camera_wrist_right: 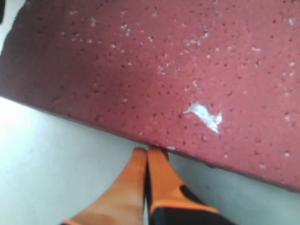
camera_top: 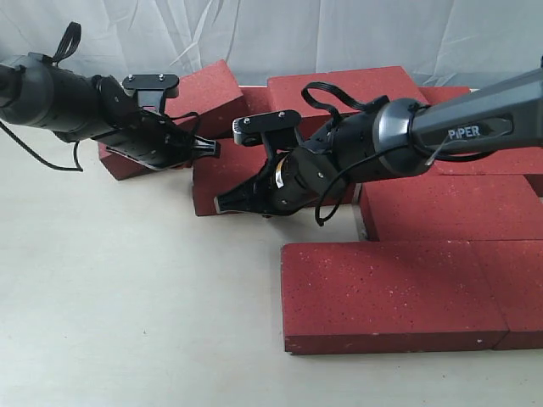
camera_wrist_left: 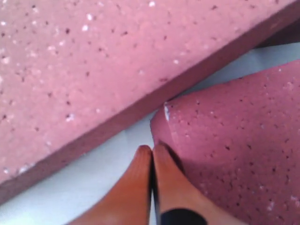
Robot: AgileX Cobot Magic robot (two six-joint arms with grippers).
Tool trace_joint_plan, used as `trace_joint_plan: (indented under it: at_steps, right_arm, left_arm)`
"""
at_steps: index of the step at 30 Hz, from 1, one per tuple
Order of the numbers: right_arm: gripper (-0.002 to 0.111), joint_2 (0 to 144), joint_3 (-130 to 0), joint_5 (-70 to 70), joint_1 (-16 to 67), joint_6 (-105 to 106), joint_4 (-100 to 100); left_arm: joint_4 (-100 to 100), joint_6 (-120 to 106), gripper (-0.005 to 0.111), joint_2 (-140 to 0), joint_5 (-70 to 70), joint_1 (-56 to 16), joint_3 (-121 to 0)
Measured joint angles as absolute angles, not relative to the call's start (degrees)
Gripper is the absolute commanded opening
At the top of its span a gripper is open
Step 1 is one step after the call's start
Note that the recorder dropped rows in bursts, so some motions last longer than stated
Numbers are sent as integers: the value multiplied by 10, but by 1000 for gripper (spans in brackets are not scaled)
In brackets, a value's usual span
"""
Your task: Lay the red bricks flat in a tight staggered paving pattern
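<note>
Red bricks [camera_top: 394, 292] lie on the counter [camera_top: 127, 297]; the left pincer [camera_top: 212, 149] and right pincer [camera_top: 221, 203], each pinched together on nothing, have their tips at brick edges.

a robot lab bench: plain pale tabletop [camera_top: 127, 322], white cloth backdrop [camera_top: 339, 34] behind the red bricks [camera_top: 390, 292], a piper-marked arm [camera_top: 467, 127] above them.

Ext above; 2 wrists near bricks [camera_top: 394, 292].
</note>
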State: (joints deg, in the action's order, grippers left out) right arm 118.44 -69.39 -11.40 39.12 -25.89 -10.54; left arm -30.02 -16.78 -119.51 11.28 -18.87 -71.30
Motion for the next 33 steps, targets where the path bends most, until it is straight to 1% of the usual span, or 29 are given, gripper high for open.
trace_joint_plan:
  at_steps: [6,10,20,27,33]
  right_arm:
    - [-1,1187,-694,-88,391,-259,-105]
    - [-1,1187,-694,-84,391,-259,-105]
    - [-1,1159,-694,-143,391,-258,-72]
    - [-1,1168,-694,-140,391,-257,-62]
    - [-1,1187,-694,-94,391,-255,-65]
  left_arm:
    - [-296,-168,0,-1195,119,-181,-723]
    - [-292,-168,0,-1195,159,-169,-735]
    - [-265,-153,0,-1191,272,-150,-736]
    - [-271,-137,0,-1191,258,-158,-736]
    - [-284,-135,0,-1195,216,-165,-736]
